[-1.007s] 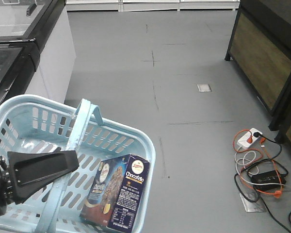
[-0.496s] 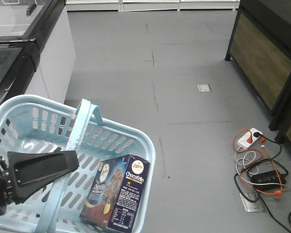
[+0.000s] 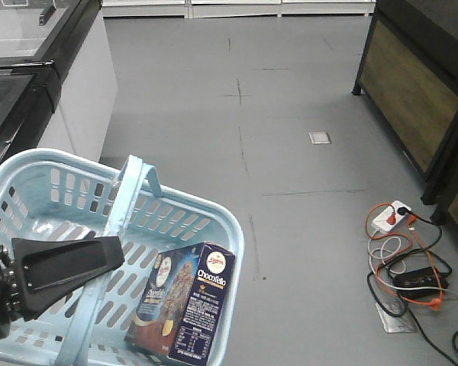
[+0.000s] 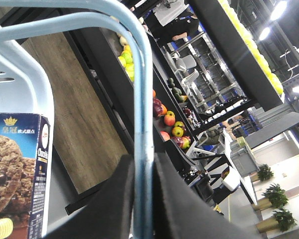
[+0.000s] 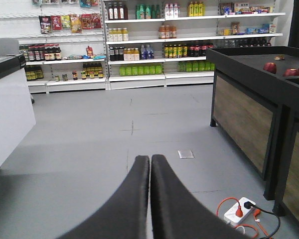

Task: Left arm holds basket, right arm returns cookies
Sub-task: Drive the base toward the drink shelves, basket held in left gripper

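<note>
Left claw [image 4: 143, 199] is pinching the basket handle [image 4: 142, 114] between its fingers. I'd keep that grip firm and level so the basket [image 3: 235, 229] doesn't swing. Just right of that claw, inside the basket, the cookies [image 3: 187, 301] stand on end by the right-hand wall, and nothing else shows in there. Right claw [image 5: 150, 194] has its fingers pressed together, holding nothing, and it'll need to spread and come across to the box. Beyond it are bare floor [image 5: 114, 149], then stocked shelves [image 5: 189, 30].

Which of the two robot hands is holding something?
The left gripper: it is clamped on the blue basket handle. The right gripper is shut with nothing in it.
</note>
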`<state>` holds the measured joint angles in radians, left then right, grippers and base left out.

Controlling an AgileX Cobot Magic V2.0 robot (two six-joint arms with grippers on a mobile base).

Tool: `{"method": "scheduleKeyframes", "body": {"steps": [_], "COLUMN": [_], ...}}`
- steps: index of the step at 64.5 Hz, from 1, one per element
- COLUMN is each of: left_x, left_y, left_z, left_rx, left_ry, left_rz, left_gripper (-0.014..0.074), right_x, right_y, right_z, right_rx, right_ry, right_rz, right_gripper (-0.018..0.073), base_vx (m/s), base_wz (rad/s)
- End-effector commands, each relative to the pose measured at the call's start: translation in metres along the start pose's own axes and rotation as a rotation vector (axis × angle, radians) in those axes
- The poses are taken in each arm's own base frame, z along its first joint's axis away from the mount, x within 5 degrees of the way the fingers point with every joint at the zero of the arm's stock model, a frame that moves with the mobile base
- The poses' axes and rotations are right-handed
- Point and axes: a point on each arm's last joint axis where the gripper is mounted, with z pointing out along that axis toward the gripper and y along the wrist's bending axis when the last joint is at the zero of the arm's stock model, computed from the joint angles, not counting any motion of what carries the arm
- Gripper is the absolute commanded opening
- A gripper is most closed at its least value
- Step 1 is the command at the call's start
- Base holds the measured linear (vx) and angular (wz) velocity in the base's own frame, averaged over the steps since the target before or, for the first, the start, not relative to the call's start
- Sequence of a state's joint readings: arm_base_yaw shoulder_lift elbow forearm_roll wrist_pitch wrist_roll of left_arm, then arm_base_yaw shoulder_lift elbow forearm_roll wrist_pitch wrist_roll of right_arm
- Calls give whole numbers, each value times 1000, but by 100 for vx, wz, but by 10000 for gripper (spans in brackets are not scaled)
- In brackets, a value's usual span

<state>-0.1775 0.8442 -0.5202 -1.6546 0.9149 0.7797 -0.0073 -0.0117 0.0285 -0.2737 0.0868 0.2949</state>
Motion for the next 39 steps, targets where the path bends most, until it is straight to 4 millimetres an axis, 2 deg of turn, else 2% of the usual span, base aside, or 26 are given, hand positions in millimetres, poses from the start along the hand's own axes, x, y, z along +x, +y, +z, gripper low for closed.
{"method": "scheduleKeyframes", "body": {"steps": [1,39], "left_x": [-8,-8], "left_y": [-18,-18], "left_z": [-2,-2], "left_rx": [111,111], "left_ry": [-52,-52], "left_rz": [-17,-17], "left_gripper": [-7,-7], "right_x": [0,0], "right_y": [2,2], "right_z": [0,0], "right_rx": [-16,-16], "right_ry": [-64,-64], "right_rz": [-20,-20], "right_gripper": [-3,-3], "base_vx": [1,4], "base_wz": [-4,-10]}}
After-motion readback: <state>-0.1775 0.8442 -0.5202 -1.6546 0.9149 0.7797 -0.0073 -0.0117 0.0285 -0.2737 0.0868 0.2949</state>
